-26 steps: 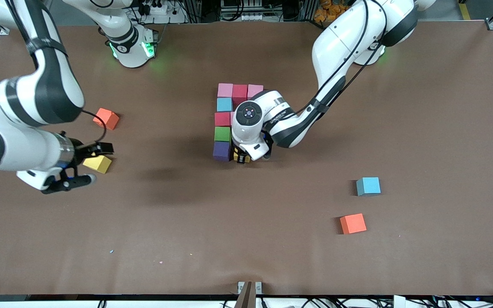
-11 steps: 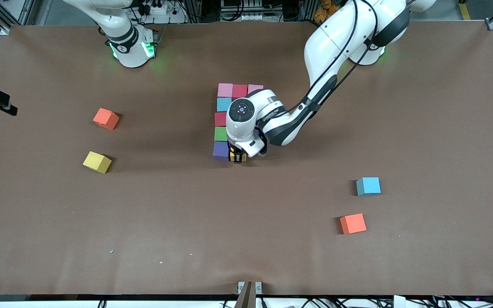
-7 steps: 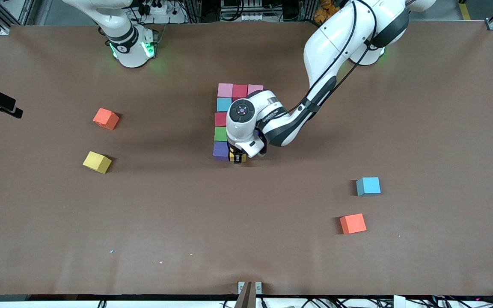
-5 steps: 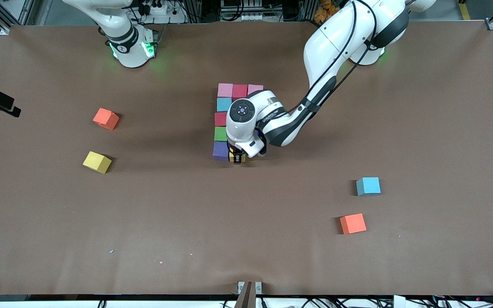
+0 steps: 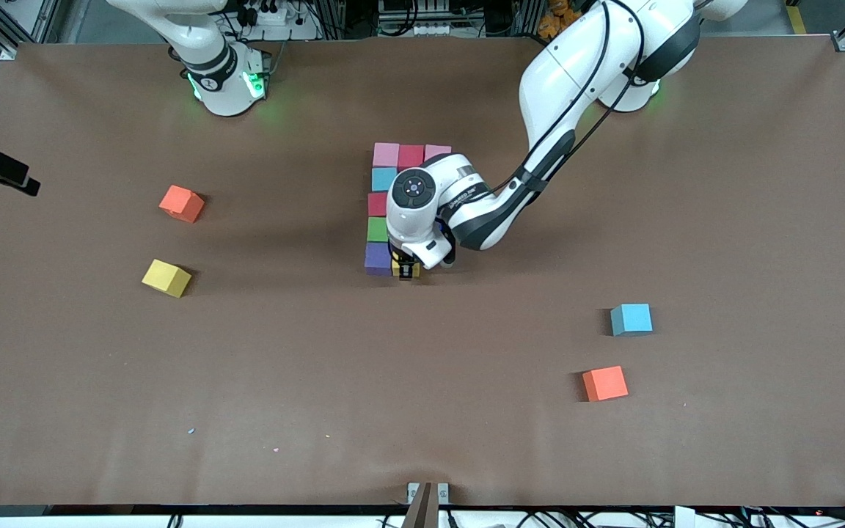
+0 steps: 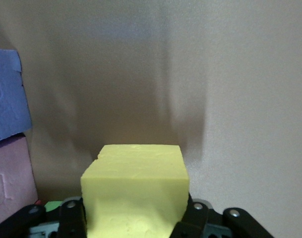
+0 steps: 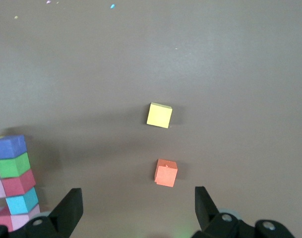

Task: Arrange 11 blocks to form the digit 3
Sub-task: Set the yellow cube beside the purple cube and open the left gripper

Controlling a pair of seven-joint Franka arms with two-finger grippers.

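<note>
Front view: the left gripper is sitting low at the purple cube, the near end of the block column. Left wrist view: a yellow cube is sitting between its fingers, which are opening. Right wrist view: the right gripper is hanging with fingers spread, a loose yellow cube and an orange cube lying on the table past its fingertips.

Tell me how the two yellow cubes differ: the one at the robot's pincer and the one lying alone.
The small matte yellow cube between the left pincer's fingers sits against the purple cube at the multicoloured figure's nearest row; the lone yellow cube lies free toward the right arm's end, near an orange cube. The first sits square with the figure; the lone one is turned askew. They look alike in colour and size.
</note>
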